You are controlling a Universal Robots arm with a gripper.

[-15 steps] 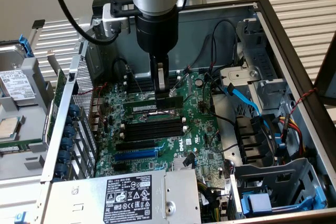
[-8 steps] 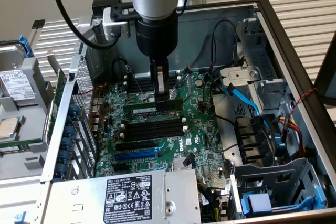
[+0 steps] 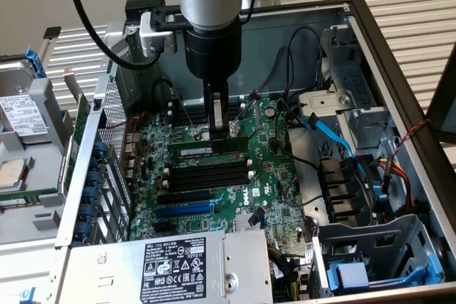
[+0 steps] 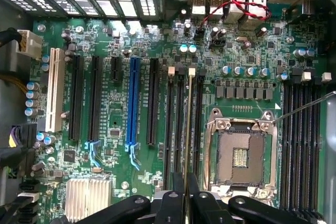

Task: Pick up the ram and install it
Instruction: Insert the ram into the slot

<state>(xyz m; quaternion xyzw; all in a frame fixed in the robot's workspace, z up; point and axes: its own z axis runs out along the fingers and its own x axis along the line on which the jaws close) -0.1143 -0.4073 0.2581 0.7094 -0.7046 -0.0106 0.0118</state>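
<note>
The ram [image 3: 196,148] is a long green stick with dark chips. My gripper [image 3: 218,132] is shut on its middle and comes straight down from above. The stick lies parallel to the black memory slots [image 3: 206,174], at the far edge of that bank, level and low over the motherboard [image 3: 271,176]. I cannot tell whether it touches a slot. In the wrist view the ram [image 4: 188,124] shows edge-on as a thin pale line. It runs between two black memory slots [image 4: 177,124] and ends in my gripper [image 4: 186,184], between its black fingers [image 4: 170,203].
An open computer case [image 3: 399,90] surrounds the board. A blue expansion slot [image 3: 184,210] and the power supply [image 3: 171,265] lie on the near side. Blue cables [image 3: 335,137] and drive bays stand at the exterior view's right. The bare CPU socket [image 4: 241,153] adjoins the slots.
</note>
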